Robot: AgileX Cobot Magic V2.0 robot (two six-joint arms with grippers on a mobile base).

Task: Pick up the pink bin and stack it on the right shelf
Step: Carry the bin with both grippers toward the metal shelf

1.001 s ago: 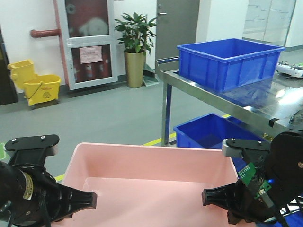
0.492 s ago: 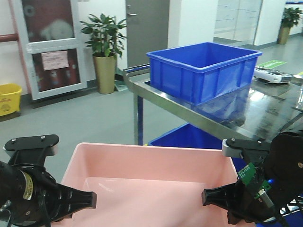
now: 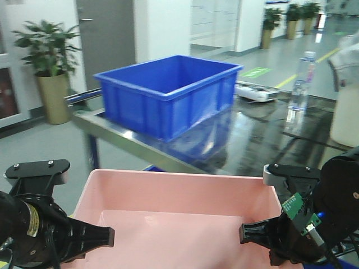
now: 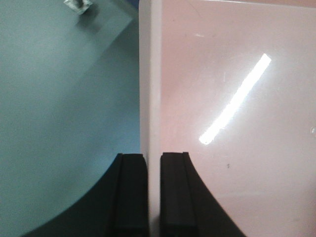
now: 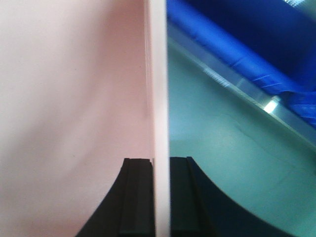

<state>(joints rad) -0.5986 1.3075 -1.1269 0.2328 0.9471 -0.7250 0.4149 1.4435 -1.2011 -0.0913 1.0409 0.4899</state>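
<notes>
Grey-floored hall, a grey door [image 3: 104, 33] and potted plant [image 3: 47, 67] at the back. Close ahead stands the right shelf [image 3: 263, 143], its shiny steel top partly free. The pink bin [image 3: 179, 196] hangs just before it, carried between both arms. A blue crate [image 3: 168, 95] sits on the shelf. The left gripper [image 4: 153, 165] is clamped on the bin's left wall and the right gripper [image 5: 159, 168] on its right wall. The grab looks done; setting the bin on the shelf remains. A water bottle [image 3: 300, 78] stands farther back.
</notes>
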